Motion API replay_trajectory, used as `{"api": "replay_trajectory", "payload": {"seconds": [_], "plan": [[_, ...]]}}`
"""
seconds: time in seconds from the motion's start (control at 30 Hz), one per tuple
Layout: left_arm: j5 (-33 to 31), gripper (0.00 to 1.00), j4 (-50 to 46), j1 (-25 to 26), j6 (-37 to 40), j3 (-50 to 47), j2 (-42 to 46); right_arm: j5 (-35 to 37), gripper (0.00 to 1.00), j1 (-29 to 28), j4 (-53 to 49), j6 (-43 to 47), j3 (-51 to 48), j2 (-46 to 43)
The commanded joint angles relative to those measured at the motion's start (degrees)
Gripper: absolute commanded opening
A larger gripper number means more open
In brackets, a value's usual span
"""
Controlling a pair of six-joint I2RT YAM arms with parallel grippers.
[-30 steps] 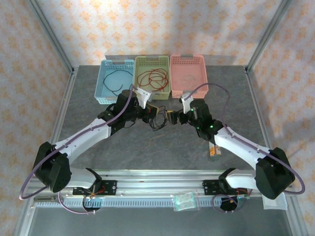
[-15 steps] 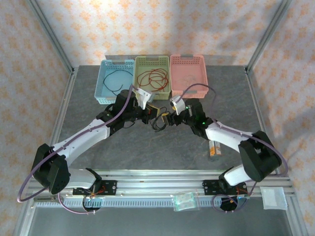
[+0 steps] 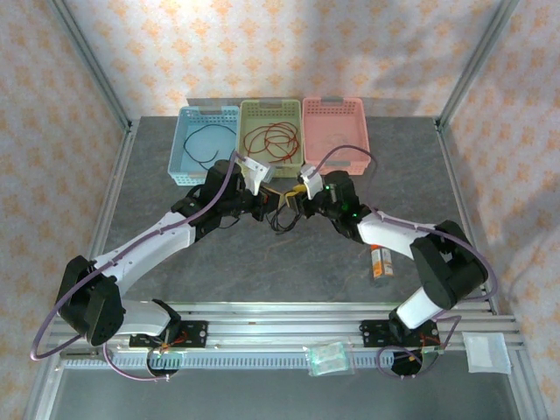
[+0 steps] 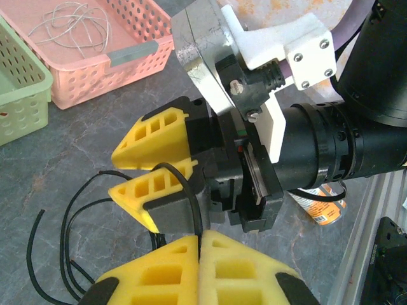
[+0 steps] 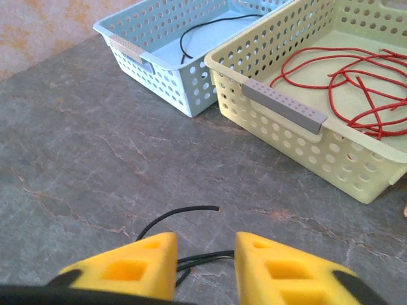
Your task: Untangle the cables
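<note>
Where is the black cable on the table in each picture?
Top view: black cable at the picture's middle, just below the green basket.
Left wrist: cable at lower left; basket at the left edge.
Right wrist: cable at bottom middle; basket at upper right.
Landmark: the green basket.

Matt grey counter (image 5: 95,140) with a mottled, stone-like surface. On it are smooth perforated plastic baskets: a blue basket (image 5: 168,89), a green basket (image 5: 299,149) and a pink basket (image 4: 95,76). The right gripper's fingers (image 5: 127,270) are matt yellow, plastic or foam, with moulded hollows. A thin black cable (image 5: 172,216) and red cables (image 5: 356,79) have smooth sheaths.
</note>
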State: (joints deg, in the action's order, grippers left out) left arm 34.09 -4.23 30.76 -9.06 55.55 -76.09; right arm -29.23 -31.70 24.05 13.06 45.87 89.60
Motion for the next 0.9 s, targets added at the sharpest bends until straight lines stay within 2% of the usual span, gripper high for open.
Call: {"api": "replay_trajectory", "payload": {"seconds": [0.0, 0.17, 0.3, 0.33, 0.43, 0.5, 0.57, 0.87], "plan": [[0.47, 0.0, -1.12, 0.68, 0.62, 0.48, 1.66, -0.66, 0.2, 0.06, 2.67, -0.31, 1.44, 0.26], [-0.79, 0.0, -2.81, 0.66, 1.15, 1.23, 1.13, -0.33, 0.07, 0.06, 1.92, -0.34, 1.16, -0.23], [-2.24, 0.01, -2.98, 0.62, 1.02, 0.99, 1.1, 0.51, 0.01, 0.06, 0.79, -0.9, 0.83, -1.13], [-2.49, 0.1, -2.74, 0.64, 0.9, 0.88, 1.06, 0.8, 0.0, 0.06, 0.46, -1.16, 0.91, -1.44], [-2.57, 0.47, -2.25, 0.66, 0.46, 0.74, 0.33, 1.59, 0.0, 0.06, -1.02, -1.89, 1.07, -2.55], [-2.37, 0.61, -1.3, 0.61, 0.07, 0.49, -0.31, 1.55, 0.0, 0.06, -1.91, -2.12, 1.15, -3.23], [-1.85, 0.66, -0.25, 0.62, -0.33, 0.51, -1.02, 1.39, 0.0, 0.06, -2.64, -2.33, 1.33, -3.58], [3.54, 0.71, 5.37, 1.65, -2.52, -0.9, -3.62, 2.83, 0.0, 0.06, -4.89, -3.17, 1.77, -3.56]]}}
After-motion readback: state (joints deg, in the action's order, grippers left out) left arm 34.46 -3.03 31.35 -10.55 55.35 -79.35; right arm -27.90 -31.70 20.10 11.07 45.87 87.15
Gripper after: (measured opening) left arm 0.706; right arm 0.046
